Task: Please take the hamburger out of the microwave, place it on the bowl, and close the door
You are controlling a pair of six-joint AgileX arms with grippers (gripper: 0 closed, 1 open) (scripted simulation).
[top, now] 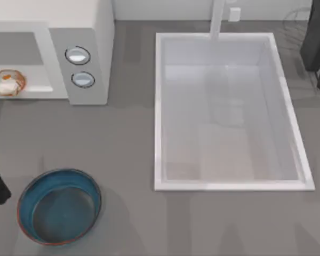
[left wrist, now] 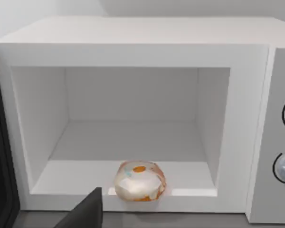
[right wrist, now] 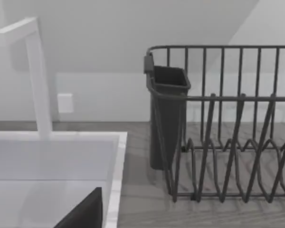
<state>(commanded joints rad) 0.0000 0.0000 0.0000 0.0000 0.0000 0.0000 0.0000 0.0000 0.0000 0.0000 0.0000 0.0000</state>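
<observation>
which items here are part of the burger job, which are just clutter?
Job: hamburger at the front of the open microwave; bowl on the table's left, near the front edge.

Clutter: sink, faucet, dish rack with its dark cup.

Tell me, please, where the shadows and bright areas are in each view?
Top view: soft shadows lie inside the bowl and along the sink walls. Left wrist view: the microwave cavity is shaded at its walls, its floor bright around the hamburger. Right wrist view: the dish rack is dark against a pale wall.
</observation>
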